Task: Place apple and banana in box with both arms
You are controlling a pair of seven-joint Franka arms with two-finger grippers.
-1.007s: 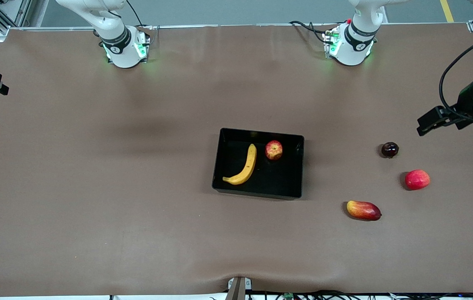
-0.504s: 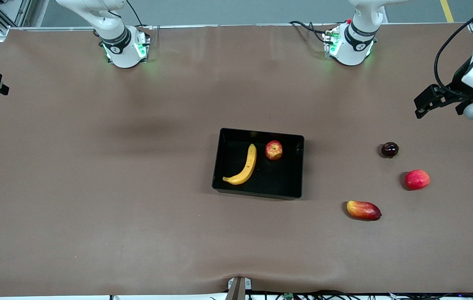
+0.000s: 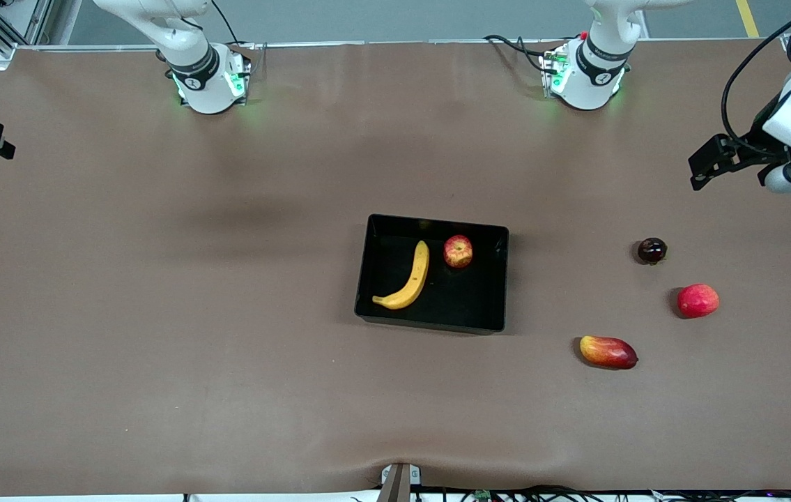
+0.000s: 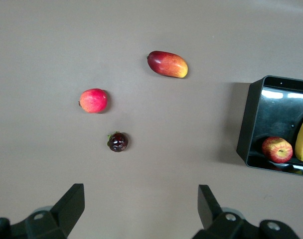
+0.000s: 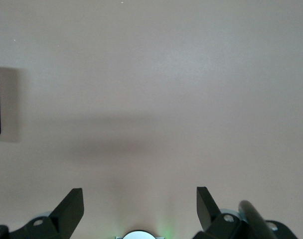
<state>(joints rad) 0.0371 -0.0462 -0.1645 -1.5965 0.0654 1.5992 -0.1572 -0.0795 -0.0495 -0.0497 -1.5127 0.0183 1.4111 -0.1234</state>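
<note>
Apple and banana lying in the box, both hands spread wide and holding nothing.

Front view: the banana and the apple are lying side by side in the black box at mid-table, the apple toward the left arm's end; a mango, a pinkish-red fruit and a small dark fruit are sitting on the table well apart from the box, toward that same end, and the left hand is hanging above that end of the table.
Left wrist view: the left hand is gaping open and empty over bare table, with the three loose fruits and a corner of the box showing the apple.
Right wrist view: the right hand is waiting, fingers wide and empty, over bare table.
</note>
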